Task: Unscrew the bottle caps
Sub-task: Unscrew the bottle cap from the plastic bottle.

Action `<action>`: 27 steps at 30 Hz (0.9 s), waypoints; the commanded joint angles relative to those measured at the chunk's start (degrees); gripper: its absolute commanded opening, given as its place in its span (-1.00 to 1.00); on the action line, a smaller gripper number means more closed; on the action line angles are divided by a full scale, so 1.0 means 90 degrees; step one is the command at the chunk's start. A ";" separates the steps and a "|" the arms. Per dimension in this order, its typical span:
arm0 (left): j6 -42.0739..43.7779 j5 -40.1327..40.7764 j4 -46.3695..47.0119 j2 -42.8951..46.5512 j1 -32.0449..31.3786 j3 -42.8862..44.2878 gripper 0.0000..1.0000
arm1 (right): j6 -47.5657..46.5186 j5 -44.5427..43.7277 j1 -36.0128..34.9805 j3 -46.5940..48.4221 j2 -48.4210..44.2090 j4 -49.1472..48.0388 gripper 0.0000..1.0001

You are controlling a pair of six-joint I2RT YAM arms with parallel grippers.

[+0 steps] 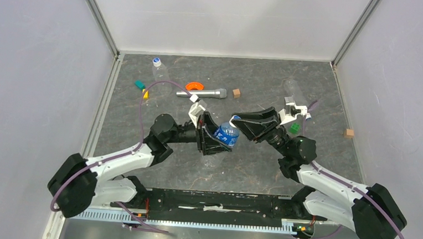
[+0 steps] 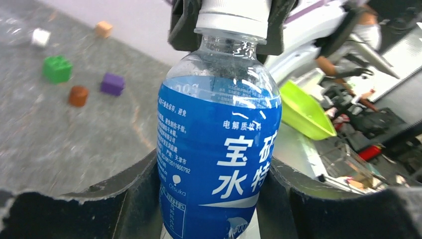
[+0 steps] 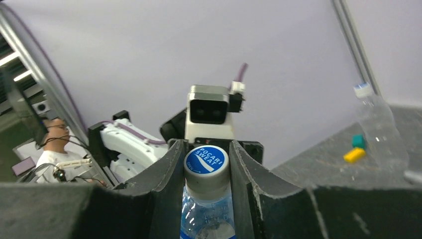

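Only the right wrist view shows print atop the gripped cap (image 3: pixel 206 162).

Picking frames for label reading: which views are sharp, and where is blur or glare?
Left wrist: blue-label bottle sharp, glare streaks on its label, blocks behind soft. Right wrist: cap lettering crisp. Top external: even light, label too small to read.

A robotics lab — a test booth with plain white walls (image 1: pixel 221 20) on metal posts (image 1: pixel 99 18) around a grey stone-look table (image 1: pixel 251 161). Two robot arms (image 1: pixel 123 158) are bolted to a black rail (image 1: pixel 215 200) at its near edge. Outside the booth, a person (image 3: pixel 52 157) sits among cables — a cluttered bench holds a green tub (image 2: pixel 303 112).
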State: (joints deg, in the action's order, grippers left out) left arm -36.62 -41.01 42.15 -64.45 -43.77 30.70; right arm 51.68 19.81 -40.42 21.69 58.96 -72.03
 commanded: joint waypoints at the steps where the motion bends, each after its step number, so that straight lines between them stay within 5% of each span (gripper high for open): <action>1: -0.1880 -0.0323 0.2556 -0.0614 0.0303 0.0135 -0.95 | 0.0434 0.1814 -0.0176 0.0455 -0.0079 -0.1870 -1.00; 5: -0.2158 -0.0672 0.2914 -0.0831 0.0303 0.0235 -0.95 | 0.0220 0.2142 -0.0174 0.0642 -0.0201 -0.1498 -1.00; 7: -0.1576 -0.0585 0.1891 -0.0621 0.0303 0.0276 -0.95 | -0.0112 0.1926 -0.0168 0.0654 -0.0395 -0.0674 -1.00; 8: -0.1085 -0.0455 0.1097 -0.0418 0.0298 0.0316 -0.95 | -0.0322 0.1762 -0.0147 0.0630 -0.0508 -0.0301 -0.81; 11: 0.1395 0.0934 -0.2526 0.0602 0.0133 0.0734 -0.96 | -0.1188 0.0958 -0.0132 0.0747 -0.1110 0.1782 0.20; 13: 0.2347 0.2053 -0.4297 0.0930 -0.0003 0.1068 -0.96 | -0.1789 0.0047 -0.0122 0.1055 -0.1501 0.3636 0.44; 21: 0.4611 0.4849 -0.6867 0.1176 -0.1235 0.1954 -0.96 | -0.2669 -0.0280 0.0124 0.2291 -0.1461 0.6931 0.58; 27: 0.6244 0.5389 -0.7787 0.0954 -0.2108 0.2268 -0.96 | -0.2637 0.1507 0.0837 0.2303 -0.1052 0.7375 0.58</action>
State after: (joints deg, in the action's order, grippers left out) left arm 4.40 -0.67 -18.74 -55.18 -59.61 47.81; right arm 29.78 22.33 -36.21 41.54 47.31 -13.56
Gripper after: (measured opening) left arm 0.621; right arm 0.789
